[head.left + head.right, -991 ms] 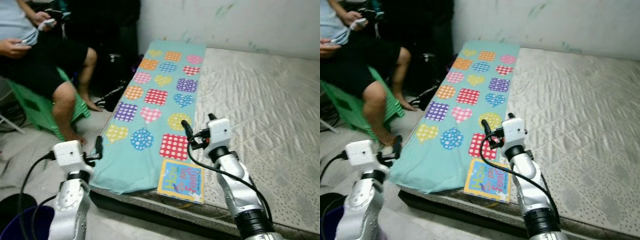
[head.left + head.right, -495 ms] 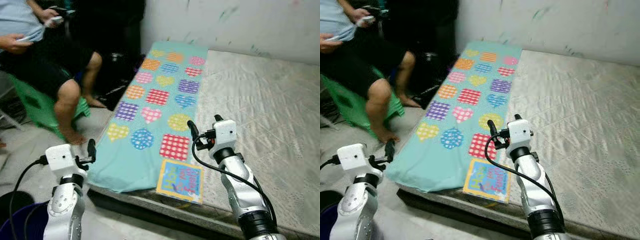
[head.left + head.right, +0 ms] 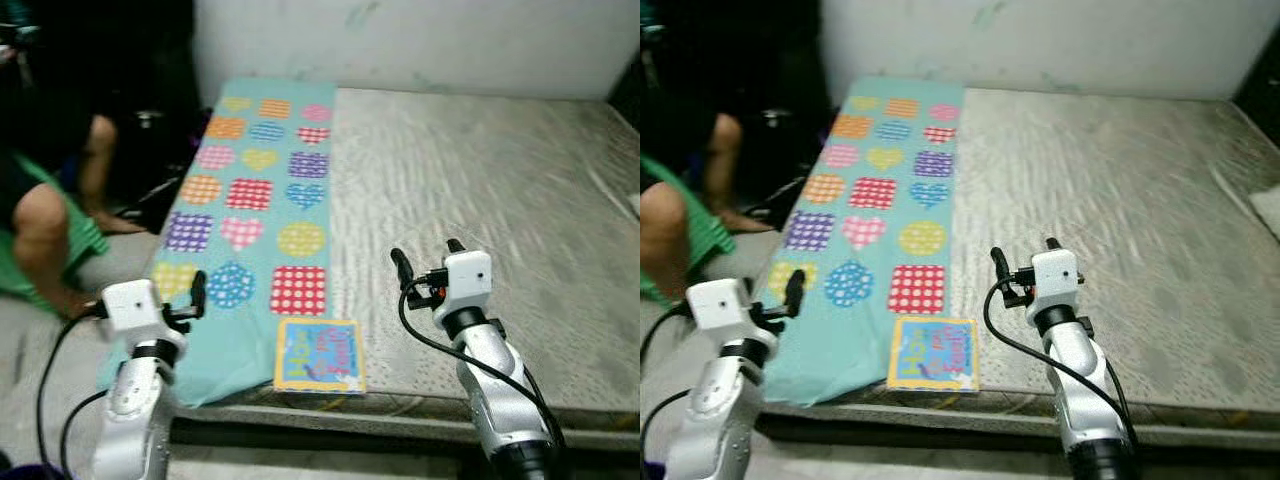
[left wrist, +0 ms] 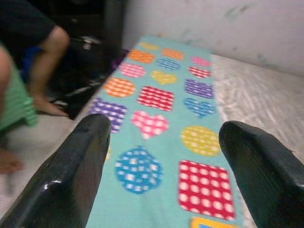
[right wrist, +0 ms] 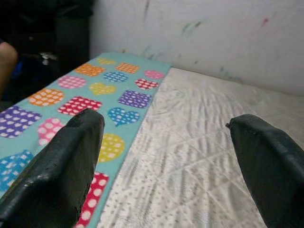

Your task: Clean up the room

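View swung rightward: more mattress [image 3: 480, 190], seated person [image 3: 40, 215] at left edge.

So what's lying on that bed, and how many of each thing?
Patterned teal blankets: 1
Picture books, at the near edge: 1
White pillows or cloths, at the right edge: 1
Total: 3 things on the mattress, with the left gripper and right gripper both open and holding nothing.

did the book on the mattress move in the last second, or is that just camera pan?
No. The book lies at the mattress edge just below the red square of the patterned cloth, as before; the camera turned.
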